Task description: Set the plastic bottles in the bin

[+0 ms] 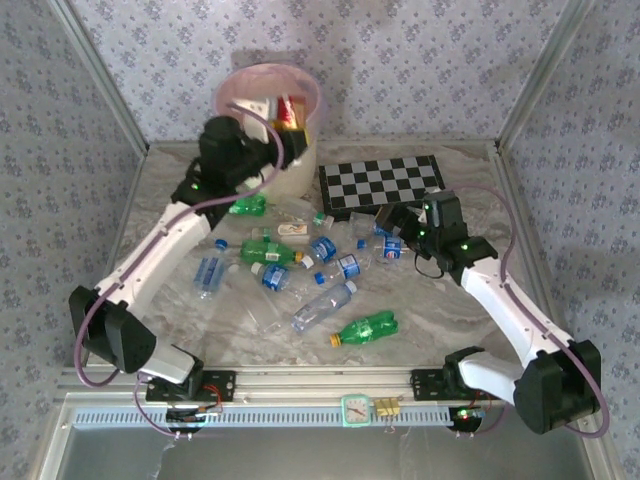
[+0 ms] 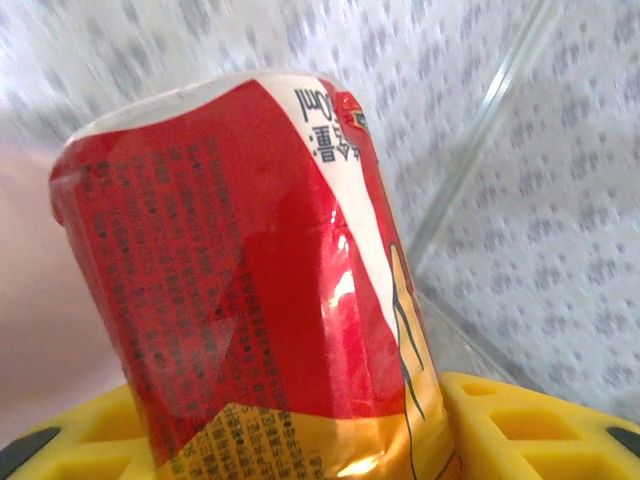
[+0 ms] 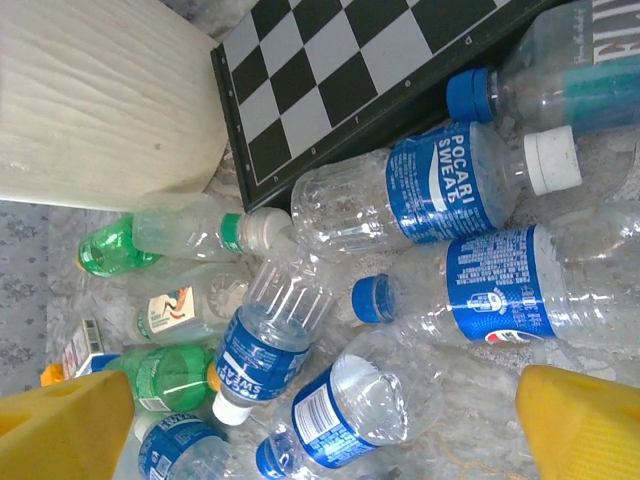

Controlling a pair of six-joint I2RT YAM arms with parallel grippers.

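Currently you have 2 steps running together. Your left end effector (image 1: 283, 122) is at the mouth of the bin (image 1: 296, 172), on the far side of the bench (image 1: 430, 330). It is clenched on a red-labelled drink container (image 2: 250, 290), and its yellow fingers (image 2: 520, 430) press this container from both sides. Whether it is a bottle or a can, I cannot tell. The container seems to hang above the pink liner of the bin. So I judge that the next move for this arm is simply to release it and let it drop, and then to go to the heap for a bottle.

Your right end effector (image 3: 325, 385) is released; the jaws stand wide apart and hold nothing. It hovers over the plastic bottles (image 1: 300, 262), which lie in a loose heap on the bench, between the bin and the near edge and just beside the chessboard (image 1: 382, 183). Between the jaws you see a clear bottle with a blue label (image 3: 365, 405), but several others touch it or lie close around it. I think the next move here asks you to choose 1 bottle, lower the jaws on both sides of its body, and close without catching a neighbour. Many bottles are on the bench and not yet in the bin, so the task looks far from finished.
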